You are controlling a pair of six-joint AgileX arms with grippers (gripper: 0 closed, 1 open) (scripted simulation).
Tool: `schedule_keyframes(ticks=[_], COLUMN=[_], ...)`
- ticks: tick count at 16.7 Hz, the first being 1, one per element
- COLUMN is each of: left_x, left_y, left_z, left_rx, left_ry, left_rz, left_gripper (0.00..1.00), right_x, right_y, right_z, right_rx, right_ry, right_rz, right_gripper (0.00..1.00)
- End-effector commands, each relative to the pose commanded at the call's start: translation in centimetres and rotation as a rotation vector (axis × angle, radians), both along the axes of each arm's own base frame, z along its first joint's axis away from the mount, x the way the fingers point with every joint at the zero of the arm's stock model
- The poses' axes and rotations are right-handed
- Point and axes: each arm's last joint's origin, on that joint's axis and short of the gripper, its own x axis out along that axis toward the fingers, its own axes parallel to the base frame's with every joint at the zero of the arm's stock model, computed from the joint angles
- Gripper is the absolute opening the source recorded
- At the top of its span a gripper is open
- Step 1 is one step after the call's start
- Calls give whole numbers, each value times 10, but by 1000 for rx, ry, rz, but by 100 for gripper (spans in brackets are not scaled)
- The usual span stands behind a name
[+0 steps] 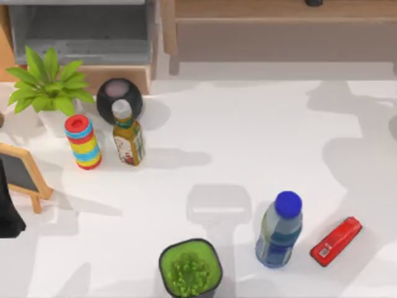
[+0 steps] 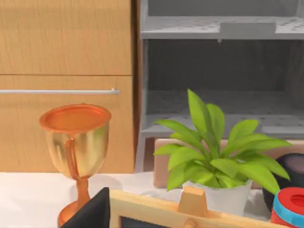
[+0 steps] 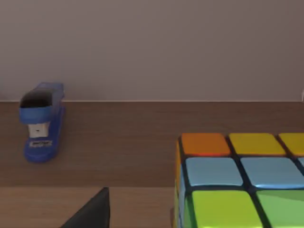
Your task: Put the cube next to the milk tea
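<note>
Standing on the white table in the top view, the milk tea is seen at the far left, upright, with its pale cap against a dark round object behind it. Just to its left a striped stack of coloured rings is placed, and farther back on that side a potted plant. A small chalkboard easel is found at the left edge. Near the front, a dark pot of green sprouts is set at the middle, a clear bluish bottle with a blue cap to its right, and a red stapler beyond that, well apart from the milk tea. In the left wrist view, a copper goblet is shown beside the plant, with the easel's wooden top in front and a wooden cabinet and grey shelf behind; the left gripper's state cannot be told. In the right wrist view, the cube is seen close up on a brown wooden surface, orange, yellow, blue and green tiles showing, with a blue stapler standing well apart against the wall; whether the right gripper grasps the cube cannot be told.
</note>
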Motion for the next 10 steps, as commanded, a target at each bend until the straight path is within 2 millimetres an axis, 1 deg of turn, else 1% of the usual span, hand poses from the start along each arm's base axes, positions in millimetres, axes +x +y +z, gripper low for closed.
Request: schedule_keyframes(ticks=[2,3,7,10], left_x=[0,0,0,0], left_y=[0,0,0,0], left_z=[0,0,0,0], left_rx=[0,0,0,0], left_ry=[0,0,0,0], left_rz=[0,0,0,0], left_gripper=[100,100,100,100], right_x=[3,4,4,4], right_y=[-4,-5,-5,-5], right_z=[-14,-18,-19,-19], right_rx=[0,-1,-1,-1], right_ry=[1,-1,-2,-2], right_rz=[0,0,0,0], right_gripper=[100,100,100,77])
